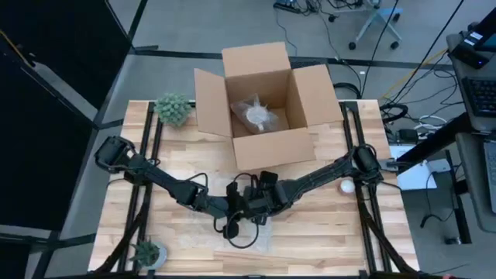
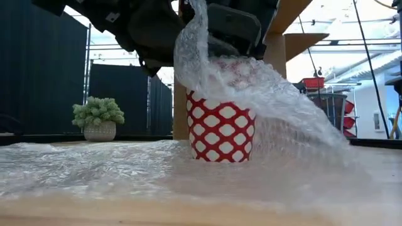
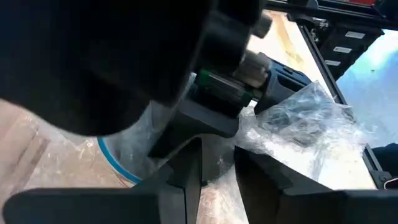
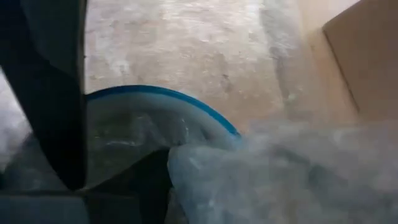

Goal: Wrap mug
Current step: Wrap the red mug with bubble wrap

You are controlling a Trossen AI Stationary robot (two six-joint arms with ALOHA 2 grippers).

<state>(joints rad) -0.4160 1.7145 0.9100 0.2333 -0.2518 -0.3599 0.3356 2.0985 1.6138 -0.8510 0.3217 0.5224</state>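
A red mug (image 2: 220, 132) with white diamonds and a blue rim (image 4: 186, 102) stands upright on a bubble wrap sheet (image 2: 94, 166) at the table's middle front. One part of the wrap (image 2: 276, 94) is drawn up over the mug's right side and mouth. Both grippers meet right above the mug. My right gripper (image 1: 260, 203) is shut on the raised wrap. My left gripper (image 1: 235, 208) stands close beside it, its fingers (image 3: 186, 186) a narrow gap apart with nothing plainly between them. My right gripper holds the raised part of the bubble wrap (image 4: 205, 168) just above the mug's rim, coming from above. The wrap itself hides the fingers, so the kind of hold does not show. The wrap rises to a peak (image 2: 193, 31), and its lower part slopes down onto the table.
An open cardboard box (image 1: 263, 147) stands behind the mug with a wrapped bundle (image 1: 258, 115) inside. A potted plant (image 1: 174, 108) sits at the far left and another (image 1: 147, 252) at the near left. A small white ball (image 1: 346, 186) lies to the right.
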